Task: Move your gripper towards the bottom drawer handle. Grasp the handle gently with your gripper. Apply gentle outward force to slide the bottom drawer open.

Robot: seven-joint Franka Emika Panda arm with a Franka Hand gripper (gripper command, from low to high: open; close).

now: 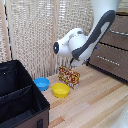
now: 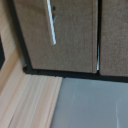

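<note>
Handle bar (image 2: pixel 51 22) shows in the wrist view as a thin silver strip on the brown drawer front (image 2: pixel 60 35), well apart from the camera. Fingers are out of frame, so jaw state: cannot tell. In the exterior view the dresser (image 1: pixel 112 52) sits at the exterior view's right, behind the arm (image 1: pixel 87 40).

Light wooden plank counter (image 1: pixel 95 102) carries a blue round bowl (image 1: pixel 42 83), yellow round bowl (image 1: pixel 61 90), red-yellow patterned box (image 1: pixel 69 76), black fabric bin (image 1: pixel 20 100), brown fabric-front dresser (image 1: pixel 112 52).
</note>
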